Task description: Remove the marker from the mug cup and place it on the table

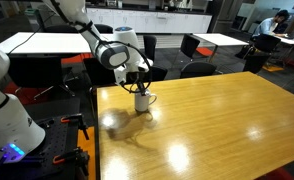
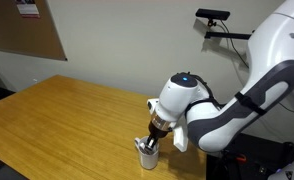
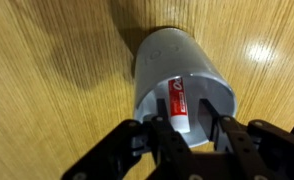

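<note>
One marker (image 3: 177, 100), its red label unreadable, stands in the mug cup (image 3: 167, 55).

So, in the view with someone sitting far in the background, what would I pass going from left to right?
Bulky white part of the robot → white mug cup → black chair → seated person.

Exterior views oppose across table (image 1: 217, 120); wrist view close over mug cup (image 3: 167, 60)
</note>
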Controlling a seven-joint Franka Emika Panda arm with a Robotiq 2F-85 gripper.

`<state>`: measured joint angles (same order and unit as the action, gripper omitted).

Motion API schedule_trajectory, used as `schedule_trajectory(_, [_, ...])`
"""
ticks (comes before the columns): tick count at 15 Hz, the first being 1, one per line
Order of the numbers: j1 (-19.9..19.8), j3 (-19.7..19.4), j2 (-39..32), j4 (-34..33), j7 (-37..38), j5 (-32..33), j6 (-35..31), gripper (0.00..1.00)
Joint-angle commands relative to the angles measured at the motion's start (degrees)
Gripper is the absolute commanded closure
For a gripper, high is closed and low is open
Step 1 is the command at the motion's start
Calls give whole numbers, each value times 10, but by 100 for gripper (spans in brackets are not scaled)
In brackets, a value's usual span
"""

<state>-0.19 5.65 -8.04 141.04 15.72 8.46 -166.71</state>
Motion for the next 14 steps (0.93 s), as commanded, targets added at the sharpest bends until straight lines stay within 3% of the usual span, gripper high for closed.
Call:
schedule_trajectory(1, [25,-29,-16,-19,-14,-6,5,60])
schedule_trajectory(12, [40,-39,-50,-42,-30,-21,4,62])
schedule_trajectory(14, [41,-40,-54,-45,-30,-21,3,68])
